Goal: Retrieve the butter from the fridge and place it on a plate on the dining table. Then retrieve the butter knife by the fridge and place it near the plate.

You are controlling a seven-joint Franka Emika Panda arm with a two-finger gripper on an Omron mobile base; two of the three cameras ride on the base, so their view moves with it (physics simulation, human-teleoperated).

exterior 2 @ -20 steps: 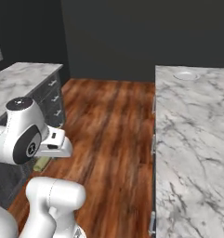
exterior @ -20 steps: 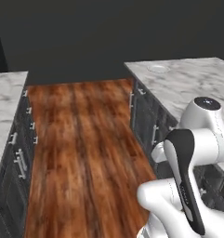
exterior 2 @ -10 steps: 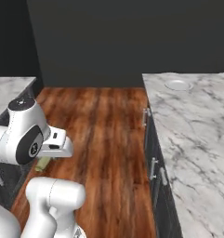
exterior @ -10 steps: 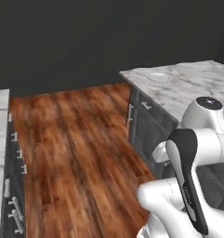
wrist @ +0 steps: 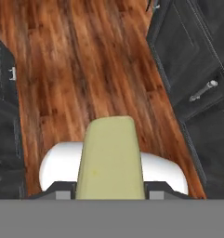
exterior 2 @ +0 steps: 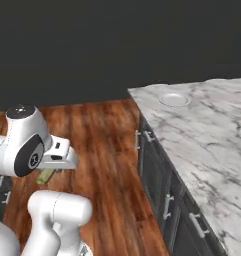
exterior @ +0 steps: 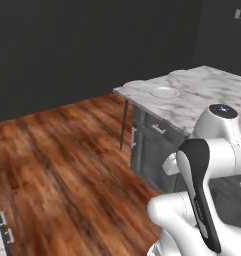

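Observation:
The butter (wrist: 111, 160), a yellowish-green stick, is clamped between my gripper's (wrist: 110, 194) two dark fingertips, so the gripper is shut on it. Seen from the right base, the butter (exterior 2: 44, 176) pokes out under the hand, low over the wooden floor, with the gripper (exterior 2: 47, 171) tucked close to the arm. The round white-grey plate (exterior: 163, 92) (exterior 2: 174, 99) sits near the far corner of the marble dining table (exterior: 212, 95) (exterior 2: 207, 132), well ahead of the gripper. The fridge and the butter knife are out of view.
Dark drawer fronts with grey handles (exterior: 151, 145) (exterior 2: 164, 195) run under the table's edge. Wooden floor (exterior: 67, 165) stretches to a dark wall. Another dark cabinet (wrist: 2, 121) lies on the left of the hand view, across from the drawers (wrist: 197, 74).
The whole picture has shifted as the base drives and turns; the dining table with its plate now sits closer and nearer the middle. The grip on the butter is unchanged.

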